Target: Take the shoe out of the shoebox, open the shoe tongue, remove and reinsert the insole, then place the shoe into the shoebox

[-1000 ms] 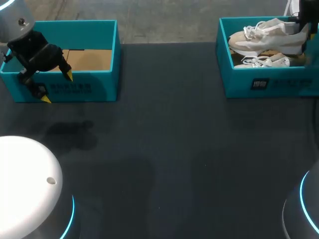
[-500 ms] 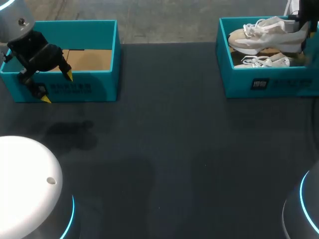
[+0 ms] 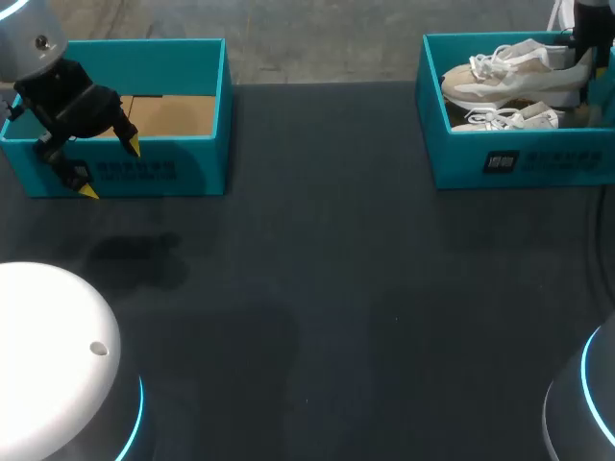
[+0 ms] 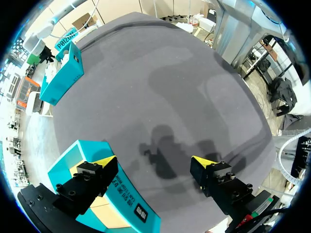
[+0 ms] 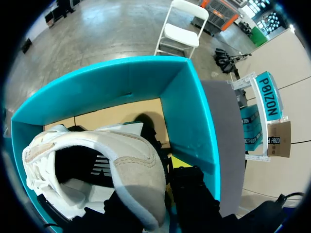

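**Shoe gripped by the heel, barely shifted inside its box**

The right shoebox (image 3: 519,163) stands at the table's (image 3: 317,288) far right corner with two pale shoes in it. The upper shoe (image 3: 514,75) lies on its side across the lower shoe (image 3: 509,119), its toe toward the table's middle. The right gripper (image 3: 580,43) comes down at the box's right end and is closed on the upper shoe's heel. In the right wrist view the heel collar sits between the fingers, and one yellow tip shows just outside it.

Compared with a second ago, the upper shoe has moved only slightly within the box, and a little more of the lower shoe now shows.

The left shoebox (image 3: 144,173) sits at the far left corner, its cardboard floor bare. The left gripper (image 3: 109,168) hangs over its front wall with the fingers spread wide and holding nothing. Neither has moved.
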Robot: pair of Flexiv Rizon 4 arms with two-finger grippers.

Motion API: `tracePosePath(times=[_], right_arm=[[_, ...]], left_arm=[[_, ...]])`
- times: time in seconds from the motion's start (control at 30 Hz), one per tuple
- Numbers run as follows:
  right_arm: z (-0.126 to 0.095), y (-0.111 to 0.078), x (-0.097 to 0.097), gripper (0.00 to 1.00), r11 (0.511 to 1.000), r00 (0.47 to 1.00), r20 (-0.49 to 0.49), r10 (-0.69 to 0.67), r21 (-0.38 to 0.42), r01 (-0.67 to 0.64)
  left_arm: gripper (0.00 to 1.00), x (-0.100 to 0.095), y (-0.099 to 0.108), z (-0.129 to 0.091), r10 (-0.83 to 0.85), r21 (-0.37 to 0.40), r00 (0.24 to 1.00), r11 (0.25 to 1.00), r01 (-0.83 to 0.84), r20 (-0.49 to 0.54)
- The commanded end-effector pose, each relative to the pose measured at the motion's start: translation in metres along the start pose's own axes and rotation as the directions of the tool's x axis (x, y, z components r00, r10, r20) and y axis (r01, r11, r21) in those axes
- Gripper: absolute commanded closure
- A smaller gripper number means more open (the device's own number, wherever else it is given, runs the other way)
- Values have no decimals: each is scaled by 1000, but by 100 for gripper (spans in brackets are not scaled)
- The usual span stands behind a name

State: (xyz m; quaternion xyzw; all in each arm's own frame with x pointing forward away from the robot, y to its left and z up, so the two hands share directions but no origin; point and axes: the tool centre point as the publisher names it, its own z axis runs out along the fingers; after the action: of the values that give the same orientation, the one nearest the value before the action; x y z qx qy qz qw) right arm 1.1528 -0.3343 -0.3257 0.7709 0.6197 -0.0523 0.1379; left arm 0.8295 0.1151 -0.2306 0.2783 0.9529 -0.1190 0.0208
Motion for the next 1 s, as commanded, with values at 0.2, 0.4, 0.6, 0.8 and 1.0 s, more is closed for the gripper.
tracePosePath(times=[0.2,0.4,0.6,0.8,1.0], right_arm=[[14,9,5,100,999,1000,2,8,35,-8],[25,4,8,100,998,1000,-7,20,61,-20],[31,1,9,100,997,1000,-17,25,69,-24],[34,2,12,100,997,1000,-20,15,82,-13],[41,2,16,100,996,1000,-23,5,94,-2]], left_arm=[[0,0,0,0,0,-3,1000,1000,0,-3],[0,0,0,0,0,-3,1000,1000,0,-3],[0,0,0,0,0,-3,1000,1000,0,-3],[0,0,0,0,0,-3,1000,1000,0,-3],[0,0,0,0,0,-3,1000,1000,0,-3]])
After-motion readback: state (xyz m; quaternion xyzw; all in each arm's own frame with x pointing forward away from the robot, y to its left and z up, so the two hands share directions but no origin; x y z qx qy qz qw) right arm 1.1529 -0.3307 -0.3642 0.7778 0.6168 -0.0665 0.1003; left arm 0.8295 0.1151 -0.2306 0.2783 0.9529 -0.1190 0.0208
